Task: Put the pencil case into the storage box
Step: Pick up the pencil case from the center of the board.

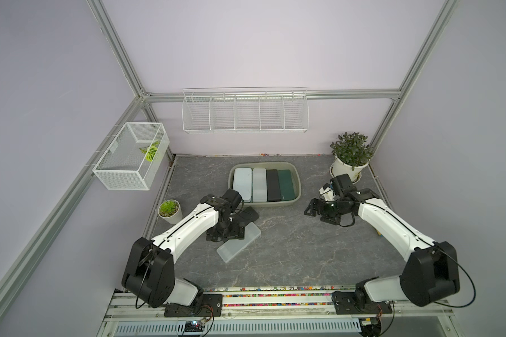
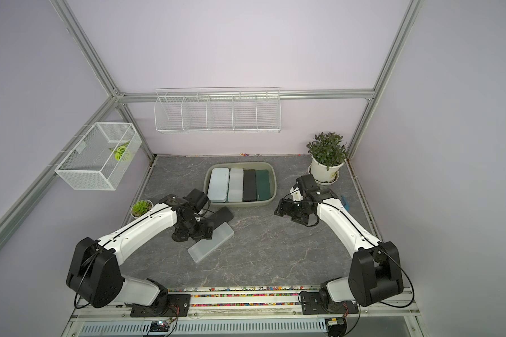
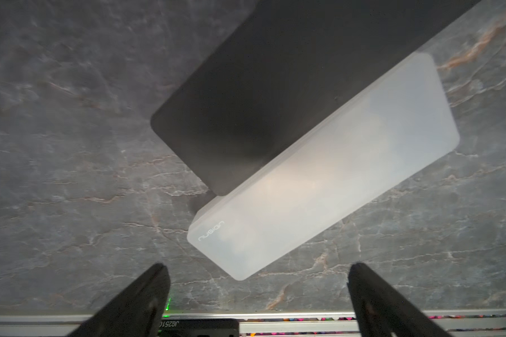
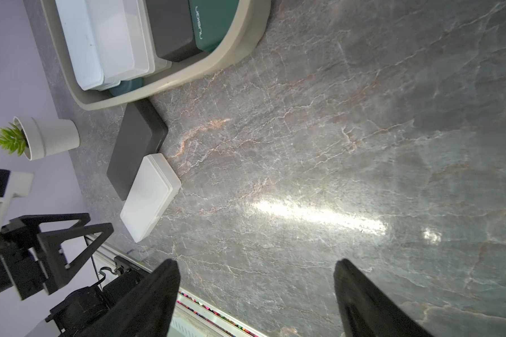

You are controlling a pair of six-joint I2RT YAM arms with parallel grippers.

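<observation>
Left of centre, a frosted white pencil case is found flat on the bench. The left pincer is held over its left edge, spread wide, empty. A black case touches its far side. The right pincer is spread, empty. Farthest, the storage box is filled by four cases.

The frosted pencil case looks like smooth, translucent plastic — the black case is matt. The tabletop is marble-patterned and glossy under glare — the storage box is smooth, dull plastic.
</observation>
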